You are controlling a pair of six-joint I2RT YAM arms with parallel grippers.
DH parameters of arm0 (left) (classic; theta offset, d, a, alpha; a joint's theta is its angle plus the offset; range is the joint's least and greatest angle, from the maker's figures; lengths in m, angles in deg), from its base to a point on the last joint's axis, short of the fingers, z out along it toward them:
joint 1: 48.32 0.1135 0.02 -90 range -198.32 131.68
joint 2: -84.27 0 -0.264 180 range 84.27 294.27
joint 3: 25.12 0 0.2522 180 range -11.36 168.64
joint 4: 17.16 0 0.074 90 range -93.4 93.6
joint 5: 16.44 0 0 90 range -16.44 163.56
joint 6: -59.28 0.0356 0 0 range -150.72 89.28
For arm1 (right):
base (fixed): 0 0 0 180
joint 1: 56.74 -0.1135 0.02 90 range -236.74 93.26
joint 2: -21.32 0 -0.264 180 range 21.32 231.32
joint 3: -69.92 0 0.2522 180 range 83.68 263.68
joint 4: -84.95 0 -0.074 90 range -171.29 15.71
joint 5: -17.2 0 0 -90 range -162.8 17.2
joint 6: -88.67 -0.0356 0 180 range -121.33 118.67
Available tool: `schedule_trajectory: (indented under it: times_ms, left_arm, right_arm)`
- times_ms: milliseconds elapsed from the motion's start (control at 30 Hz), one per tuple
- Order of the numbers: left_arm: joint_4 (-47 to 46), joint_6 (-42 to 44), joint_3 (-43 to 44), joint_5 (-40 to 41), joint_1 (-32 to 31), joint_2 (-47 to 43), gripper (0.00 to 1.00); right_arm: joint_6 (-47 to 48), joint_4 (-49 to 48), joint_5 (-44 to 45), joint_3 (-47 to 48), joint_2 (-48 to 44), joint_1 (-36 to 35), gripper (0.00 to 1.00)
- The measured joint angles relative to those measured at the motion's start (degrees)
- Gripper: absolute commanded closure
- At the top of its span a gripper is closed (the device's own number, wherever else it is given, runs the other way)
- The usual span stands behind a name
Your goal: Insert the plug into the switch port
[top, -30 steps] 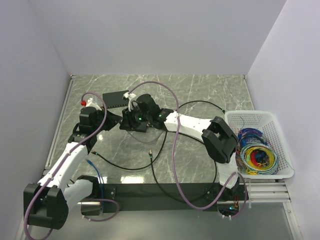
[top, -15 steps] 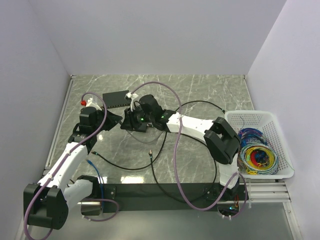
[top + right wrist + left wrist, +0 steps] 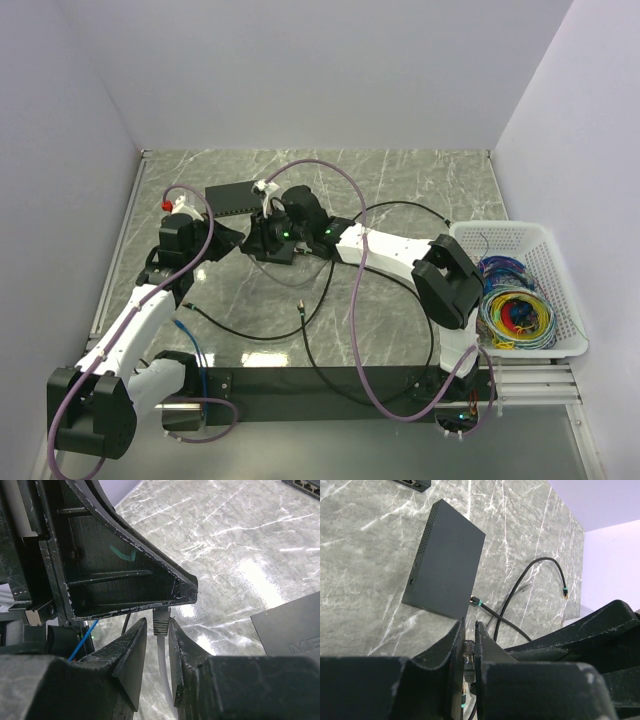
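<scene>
Where marble tabletop (image 3: 420, 190) meets white walls (image 3: 300, 70) | left tool (image 3: 469, 626) clenches plug (image 3: 468, 656) | right tool (image 3: 157, 622) grip unclear

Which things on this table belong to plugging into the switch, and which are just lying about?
For the job: switch; plug, pinched in the left tool; right tool, close beside it.
Just lying about: white basket; coloured wires in it; blue cable; unheld black cable end with a gold tip.

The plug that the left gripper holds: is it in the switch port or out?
Out. The plug sits pinched in the left gripper, apart from the switch.
</scene>
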Motion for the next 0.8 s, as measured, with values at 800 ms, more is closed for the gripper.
schedule_trajectory:
  times_ms: [800]
  left_arm:
    - [0.0, 0.0, 0.0, 0.0, 0.0, 0.0, 1.00]
  right_arm:
    - [-0.4, 0.3, 0.3, 0.2, 0.5, 0.2, 0.76]
